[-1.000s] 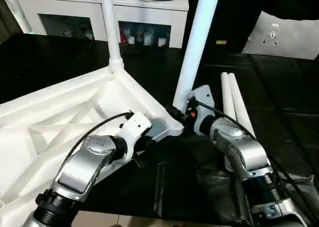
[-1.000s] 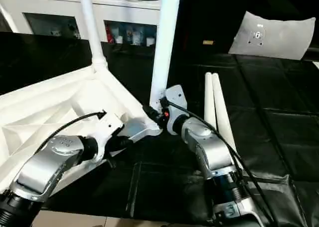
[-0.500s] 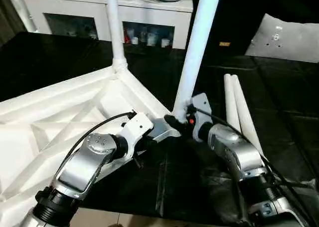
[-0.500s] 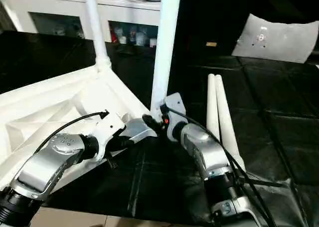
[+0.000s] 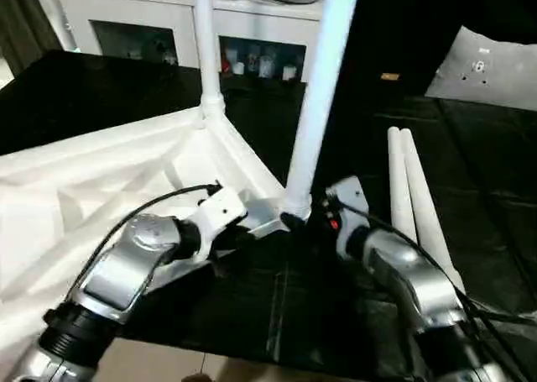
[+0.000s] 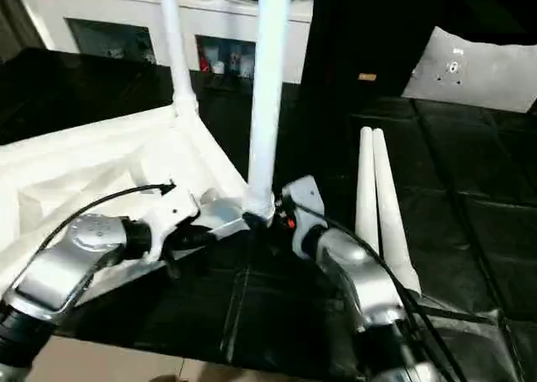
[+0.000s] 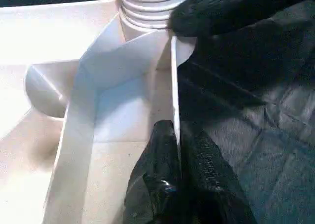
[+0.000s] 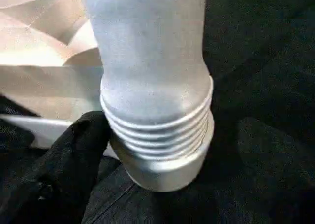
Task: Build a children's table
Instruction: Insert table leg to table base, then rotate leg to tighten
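Observation:
The white table top [image 5: 109, 172] lies upside down on a black surface, ribbed side up. One white leg [image 5: 205, 54] stands in its far corner socket. A second leg [image 5: 317, 105] stands nearly upright at the near corner, its threaded end [image 8: 157, 130] sitting at the socket. My left gripper [image 7: 178, 150] is shut on the thin rim wall of the top, just beside that corner. My right gripper [image 5: 304, 222] is opening at the leg's base, one finger [image 8: 74, 155] pressed against the threads. Two spare legs [image 5: 411, 197] lie side by side to the right.
White cabinets with glass doors [image 5: 159, 25] stand behind the work. A flat grey-white panel with small holes [image 5: 491, 67] lies at the back right. The black cover [image 5: 352, 315] reaches to the front edge, with pale floor [image 5: 193, 369] below it.
The near leg keeps about the same slight tilt over the corner socket, my right gripper now opening at its base. The camera has also shifted.

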### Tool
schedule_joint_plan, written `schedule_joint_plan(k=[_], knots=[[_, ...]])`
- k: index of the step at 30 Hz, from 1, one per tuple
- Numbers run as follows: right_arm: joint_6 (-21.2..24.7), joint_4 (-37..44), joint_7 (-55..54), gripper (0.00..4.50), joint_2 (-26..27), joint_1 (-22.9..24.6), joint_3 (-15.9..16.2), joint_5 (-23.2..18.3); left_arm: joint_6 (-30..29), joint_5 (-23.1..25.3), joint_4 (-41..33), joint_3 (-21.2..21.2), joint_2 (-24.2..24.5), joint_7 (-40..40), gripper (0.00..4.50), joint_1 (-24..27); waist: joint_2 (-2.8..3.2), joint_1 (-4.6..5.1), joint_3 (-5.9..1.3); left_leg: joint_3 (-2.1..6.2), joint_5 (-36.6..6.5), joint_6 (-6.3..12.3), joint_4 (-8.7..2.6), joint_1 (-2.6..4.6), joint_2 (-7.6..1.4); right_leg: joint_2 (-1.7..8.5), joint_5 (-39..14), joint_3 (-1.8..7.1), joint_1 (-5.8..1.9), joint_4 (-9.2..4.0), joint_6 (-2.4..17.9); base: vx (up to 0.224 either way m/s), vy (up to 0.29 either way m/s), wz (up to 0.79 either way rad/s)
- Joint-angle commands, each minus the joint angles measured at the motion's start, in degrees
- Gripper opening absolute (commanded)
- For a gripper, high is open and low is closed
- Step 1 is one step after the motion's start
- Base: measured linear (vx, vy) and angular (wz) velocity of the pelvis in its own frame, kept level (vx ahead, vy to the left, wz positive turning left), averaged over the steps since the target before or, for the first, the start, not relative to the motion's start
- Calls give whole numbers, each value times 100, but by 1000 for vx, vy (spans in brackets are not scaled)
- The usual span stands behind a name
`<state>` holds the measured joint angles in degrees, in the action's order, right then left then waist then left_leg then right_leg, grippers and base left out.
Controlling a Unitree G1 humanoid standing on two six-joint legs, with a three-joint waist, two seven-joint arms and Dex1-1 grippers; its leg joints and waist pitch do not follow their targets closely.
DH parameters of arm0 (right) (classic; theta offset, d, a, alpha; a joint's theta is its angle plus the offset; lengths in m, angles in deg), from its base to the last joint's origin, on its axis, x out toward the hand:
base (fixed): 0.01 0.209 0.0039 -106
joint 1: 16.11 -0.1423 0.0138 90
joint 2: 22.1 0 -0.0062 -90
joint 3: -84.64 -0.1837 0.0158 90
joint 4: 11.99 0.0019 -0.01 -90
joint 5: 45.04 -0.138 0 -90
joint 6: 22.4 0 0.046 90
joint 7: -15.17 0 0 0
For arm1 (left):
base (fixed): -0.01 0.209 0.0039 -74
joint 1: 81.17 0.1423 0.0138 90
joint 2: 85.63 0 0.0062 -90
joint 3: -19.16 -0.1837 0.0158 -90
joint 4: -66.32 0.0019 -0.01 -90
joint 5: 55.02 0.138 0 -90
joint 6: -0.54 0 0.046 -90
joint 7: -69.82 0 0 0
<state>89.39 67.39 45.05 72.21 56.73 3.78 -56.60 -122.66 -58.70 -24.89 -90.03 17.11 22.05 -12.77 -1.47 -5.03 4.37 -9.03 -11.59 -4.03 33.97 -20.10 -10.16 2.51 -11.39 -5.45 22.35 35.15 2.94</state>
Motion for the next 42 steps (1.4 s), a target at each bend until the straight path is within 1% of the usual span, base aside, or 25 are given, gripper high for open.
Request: schedule_joint_plan(k=[1,2,3,4,5,7,8,10,14,15,16,17,18,19,21,23,26,28,29,33,37,38,40,41,42], knots=[[2,210,25,445,-90,93,-46,10,252,-40,-212,63,3,-88,0,-242,97,17,-444,76,-347,157,-358,13,-337,608,-405,438,-365,-365,970,0,0,0],[45,355,52,445,-138,174,-72,-12,297,-62,-182,54,20,-150,0,-241,124,11,-435,76,-400,150,-359,14,-335,614,-432,438,-361,-385,962,0,0,0],[45,355,52,445,-138,174,-72,-12,297,-62,-182,54,20,-150,0,-241,110,17,-437,77,-408,148,-359,10,-331,612,-438,439,-369,-379,961,0,0,0],[67,450,67,445,-162,224,-101,-30,326,-75,-175,47,29,-179,0,-232,125,8,-437,83,-393,149,-359,1,-327,622,-433,439,-379,-375,967,0,0,0],[102,540,81,445,-182,266,-125,-45,357,-86,-165,36,44,-214,0,-226,116,14,-427,85,-429,153,-362,-2,-327,608,-485,434,-376,-388,946,0,0,0],[132,666,57,445,-193,321,-180,-59,383,-107,-170,15,75,-280,0,-204,116,6,-426,80,-458,154,-360,4,-324,619,-592,437,-373,-402,929,0,0,0],[146,704,47,445,-200,333,-193,-75,407,-104,-156,11,77,-296,0,-205,98,9,-426,83,-447,155,-363,8,-327,605,-600,433,-366,-395,924,0,0,0],[166,755,42,445,-212,345,-197,-91,424,-104,-143,14,79,-311,0,-208,104,5,-426,80,-423,164,-359,4,-328,618,-581,435,-369,-394,940,0,0,0],[200,969,77,445,-267,422,-190,-128,476,-100,-119,40,97,-374,0,-199,102,4,-426,83,-389,195,-358,0,-325,611,-544,430,-369,-387,926,0,0,0],[181,1024,130,445,-313,450,-176,-122,508,-97,-108,30,112,-404,0,-194,81,5,-426,80,-397,197,-359,6,-326,608,-565,430,-368,-392,920,0,0,0],[165,1071,174,445,-351,473,-164,-118,542,-95,-101,20,128,-436,0,-188,93,-8,-426,79,-378,205,-355,6,-328,613,-555,433,-367,-390,914,0,0,0],[148,1131,241,445,-402,499,-162,-127,599,-95,-89,1,148,-491,0,-183,84,-4,-424,83,-369,212,-359,3,-328,605,-548,431,-369,-380,906,0,0,0],[90,1232,381,445,-496,538,-160,-141,763,-89,-75,-43,207,-624,0,-161,90,-9,-423,81,-382,220,-358,4,-326,608,-566,430,-366,-389,901,0,0,0],[54,1287,460,445,-549,557,-158,-147,863,-84,-68,-67,243,-702,0,-147,83,-13,-422,77,-403,240,-355,2,-322,618,-614,434,-373,-401,867,0,0,0],[-24,1361,608,445,-677,572,-148,-136,993,-99,-60,-120,318,-883,0,-127,84,-22,-422,78,-402,251,-354,0,-319,613,-641,432,-370,-403,843,0,0,0],[-114,1419,823,445,-853,567,-123,-139,1151,-57,-9,-201,401,-1039,0,-137,79,-22,-420,82,-422,264,-357,4,-324,607,-674,427,-366,-403,832,0,0,0],[-226,1449,1264,445,-1182,525,-22,-162,1325,-1,68,-305,480,-1227,0,-179,89,-35,-413,77,-461,283,-354,12,-333,609,-718,429,-359,-406,852,0,0,0],[-252,1417,1563,445,-1398,465,80,-117,1489,15,123,-381,523,-1413,0,-223,83,-36,-411,78,-501,293,-352,-4,-328,619,-788,425,-372,-415,857,0,0,0],[-259,1410,1632,445,-1442,453,105,-106,1529,19,139,-399,532,-1460,0,-233,73,-35,-413,76,-509,300,-348,-1,-323,616,-857,425,-375,-424,836,0,0,0],[-237,1357,2005,445,-1591,398,205,-171,1645,39,153,-491,566,-1627,0,-267,71,-38,-411,78,-523,319,-344,-2,-327,618,-974,418,-368,-434,841,0,0,0],[-225,1281,2312,445,-1674,345,264,-299,1754,41,173,-551,576,-1762,0,-303,78,-40,-417,82,-493,344,-340,1,-340,619,-891,415,-366,-425,889,0,0,0],[-223,1262,2332,427,-1677,334,268,-305,1764,41,176,-552,576,-1774,0,-306,74,-38,-421,82,-482,346,-339,-1,-339,618,-861,415,-369,-418,906,0,0,0],[-206,1203,2417,427,-1682,299,282,-338,1794,40,189,-556,576,-1810,0,-318,72,-40,-428,82,-445,350,-335,-3,-339,622,-767,414,-373,-403,955,0,0,0],[-181,1168,2494,427,-1685,277,298,-363,1823,42,202,-560,582,-1834,0,-326,82,-38,-423,82,-462,347,-335,1,-338,615,-770,410,-367,-406,967,0,0,0],[-155,1157,2548,399,-1694,269,317,-379,1838,44,209,-562,589,-1846,0,-330,70,-36,-422,81,-470,354,-335,-4,-337,620,-776,411,-375,-409,965,0,0,0]])
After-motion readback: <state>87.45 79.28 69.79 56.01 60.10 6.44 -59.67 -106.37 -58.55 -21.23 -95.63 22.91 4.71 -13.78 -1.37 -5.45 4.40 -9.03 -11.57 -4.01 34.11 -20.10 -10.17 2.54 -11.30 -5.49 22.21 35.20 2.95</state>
